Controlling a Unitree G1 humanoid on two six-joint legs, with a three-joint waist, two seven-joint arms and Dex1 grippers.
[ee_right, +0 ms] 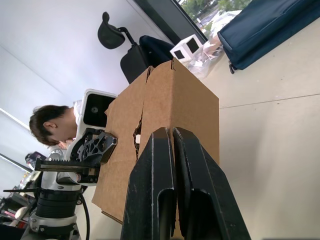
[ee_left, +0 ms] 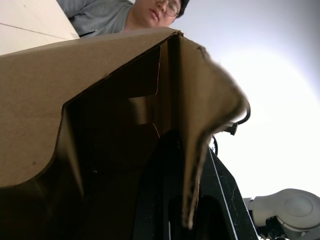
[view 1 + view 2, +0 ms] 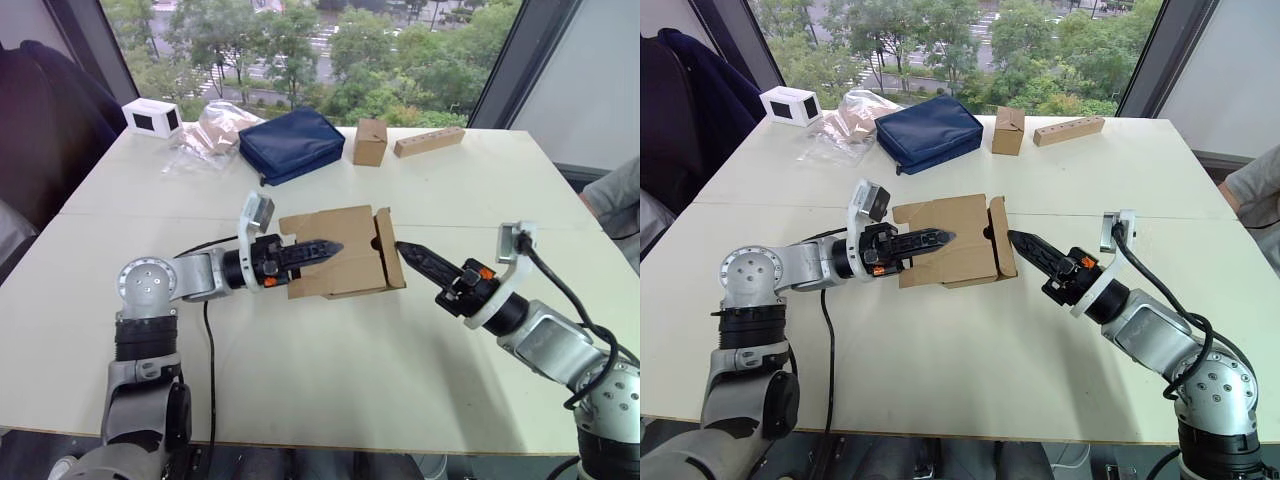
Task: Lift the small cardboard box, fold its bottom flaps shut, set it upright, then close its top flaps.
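Windows behind the pale tabletop [image 3: 330,380] look onto trees. Above mid-tabletop hangs the small cardboard box [image 3: 335,252], tipped on its side, long axis running left to right, flapped end toward the right hand [image 3: 402,248]. That hand's fingers are pressed together, tip at the flaps. The left hand [image 3: 330,244] reaches along the box, gripping a wall and holding it up. Pushing the flaps with a loose left hold could shift or rotate the box.

Bare desk [image 3: 330,380] is lying open below the small cardboard box [image 3: 335,262]; a blue pouch [image 3: 291,143] is sitting well behind.
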